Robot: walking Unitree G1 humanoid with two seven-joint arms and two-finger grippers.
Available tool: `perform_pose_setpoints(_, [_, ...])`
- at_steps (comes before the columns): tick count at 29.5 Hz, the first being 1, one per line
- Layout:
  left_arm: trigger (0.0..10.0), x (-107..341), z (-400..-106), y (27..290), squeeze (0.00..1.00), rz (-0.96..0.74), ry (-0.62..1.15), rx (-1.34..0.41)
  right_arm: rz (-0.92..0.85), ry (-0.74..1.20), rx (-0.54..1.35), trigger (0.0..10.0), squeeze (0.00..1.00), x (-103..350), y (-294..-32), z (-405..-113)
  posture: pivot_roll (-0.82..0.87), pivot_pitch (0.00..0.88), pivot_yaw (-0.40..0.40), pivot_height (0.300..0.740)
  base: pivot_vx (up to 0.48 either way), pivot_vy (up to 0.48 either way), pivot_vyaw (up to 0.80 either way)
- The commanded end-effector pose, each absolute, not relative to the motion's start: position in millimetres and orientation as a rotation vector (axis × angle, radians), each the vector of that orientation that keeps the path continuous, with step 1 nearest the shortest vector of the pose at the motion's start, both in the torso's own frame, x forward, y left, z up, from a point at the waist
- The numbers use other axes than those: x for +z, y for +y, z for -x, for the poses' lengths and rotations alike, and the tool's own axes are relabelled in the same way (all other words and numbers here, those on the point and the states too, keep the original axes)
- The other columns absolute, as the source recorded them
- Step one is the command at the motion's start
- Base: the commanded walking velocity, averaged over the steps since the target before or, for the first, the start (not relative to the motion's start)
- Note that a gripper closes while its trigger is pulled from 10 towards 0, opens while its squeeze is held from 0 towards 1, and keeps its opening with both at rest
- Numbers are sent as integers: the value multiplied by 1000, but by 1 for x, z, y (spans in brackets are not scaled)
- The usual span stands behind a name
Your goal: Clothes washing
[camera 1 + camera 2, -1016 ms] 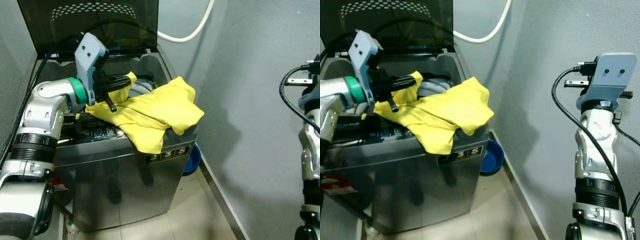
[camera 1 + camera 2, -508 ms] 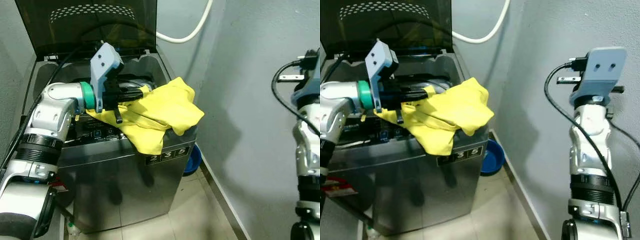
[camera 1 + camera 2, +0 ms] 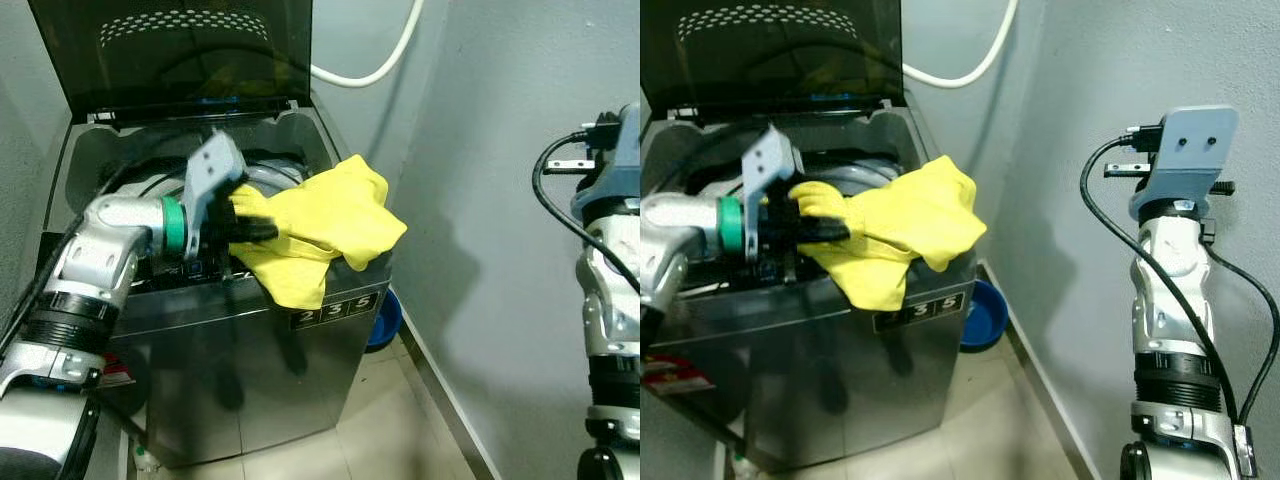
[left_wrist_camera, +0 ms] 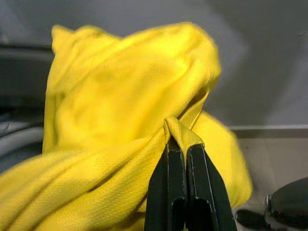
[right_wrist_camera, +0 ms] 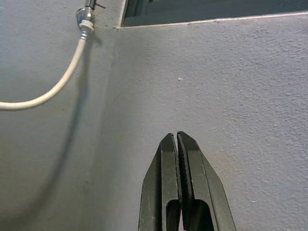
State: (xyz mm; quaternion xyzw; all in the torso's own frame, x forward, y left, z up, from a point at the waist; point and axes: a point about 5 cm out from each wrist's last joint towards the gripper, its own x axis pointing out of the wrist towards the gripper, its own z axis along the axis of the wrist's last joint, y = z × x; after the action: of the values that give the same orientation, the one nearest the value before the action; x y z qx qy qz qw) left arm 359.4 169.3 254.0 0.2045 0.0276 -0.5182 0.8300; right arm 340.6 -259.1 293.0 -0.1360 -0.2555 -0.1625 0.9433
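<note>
Yellow garment lay draped over right front rim of open top-loading washing machine, part hanging down front. Left gripper over front rim, jaws clamped on fold of cloth. Right gripper raised near grey wall, fingers pressed together, holding nothing. White hose on wall.

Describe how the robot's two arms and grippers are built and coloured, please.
Both arms are silver metal segments joined by black ribbed rings. The left arm has a green collar before a pale blue-grey wrist block. The left gripper and right gripper each have two long black fingers. The right arm carries the same blue-grey block and a looping black cable.
</note>
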Motion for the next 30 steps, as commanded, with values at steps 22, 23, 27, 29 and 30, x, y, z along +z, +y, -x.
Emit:
perform_pose_setpoints(22, [0, 273, -407, 236, 0, -468, 11, -231, 259, -508, -310, 10000, 0, 286, -252, -339, 79, 48, 22, 740, 0, 0, 0])
perform_pose_setpoints(23, [0, 278, -407, 251, 0, -467, 2, -104, 255, -507, -294, 10000, 0, 285, -248, -339, 78, 53, 21, 740, 0, 0, 0])
perform_pose_setpoints(27, [0, 285, -404, 271, 0, -474, -6, 64, 250, -502, -257, 10000, 0, 281, -241, -340, 78, 56, 21, 740, 0, 0, 0])
perform_pose_setpoints(29, [3451, 288, -400, 285, 0, -488, -11, 166, 261, -456, -148, 10000, 0, 271, -228, -342, 75, 58, 23, 740, 0, 0, 0])
perform_pose_setpoints(30, [3451, 290, -398, 293, 0, -498, -17, 227, 267, -423, -70, 10000, 0, 263, -219, -343, 75, 58, 23, 740, 0, 0, 0])
